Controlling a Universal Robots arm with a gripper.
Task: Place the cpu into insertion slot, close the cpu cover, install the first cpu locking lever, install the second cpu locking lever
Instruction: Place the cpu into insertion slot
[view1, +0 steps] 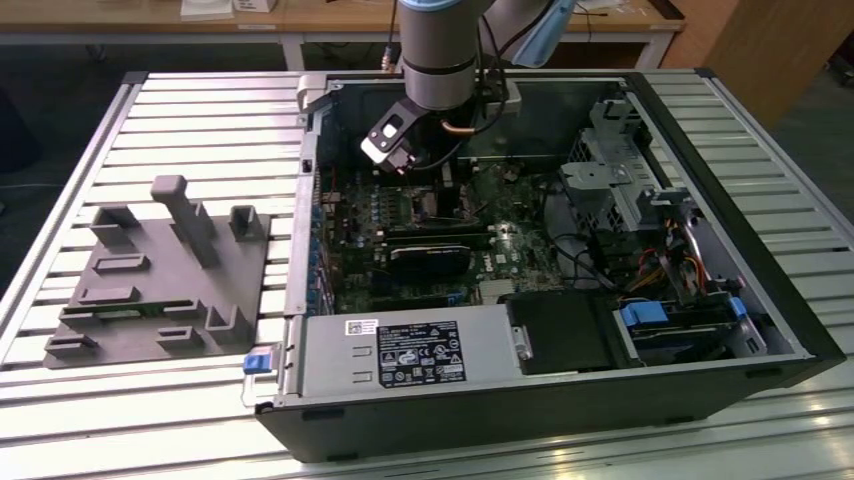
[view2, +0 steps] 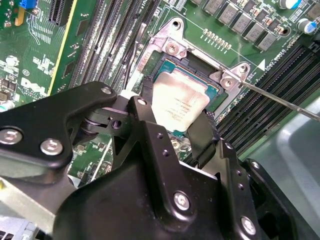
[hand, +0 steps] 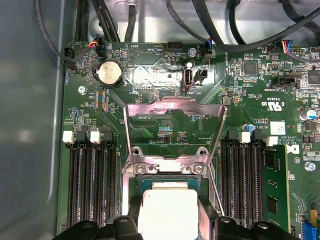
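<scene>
My gripper (view2: 175, 117) hangs inside the open computer case, over the green motherboard (view1: 400, 215). Its black fingers (view2: 145, 120) flank the cpu (view2: 180, 100), a pale silver square, and look closed on its two sides. The cpu (hand: 167, 207) sits at the insertion slot (hand: 167, 176), low over or in its dark recess; I cannot tell if it is fully seated. The cpu cover (hand: 172, 106), a thin silvery frame, stands flipped open away from the slot. A thin locking lever (view2: 280, 97) juts out unlatched beside the slot. In the exterior view the gripper (view1: 420, 185) is just above the socket area.
Long black memory slots (hand: 90, 185) run on both sides of the socket. A black cooler card (view1: 430, 262), a power supply (view1: 400, 352) and drive cages (view1: 627, 190) fill the case. A grey fixture plate (view1: 154, 290) lies on the slatted table at the exterior view's left.
</scene>
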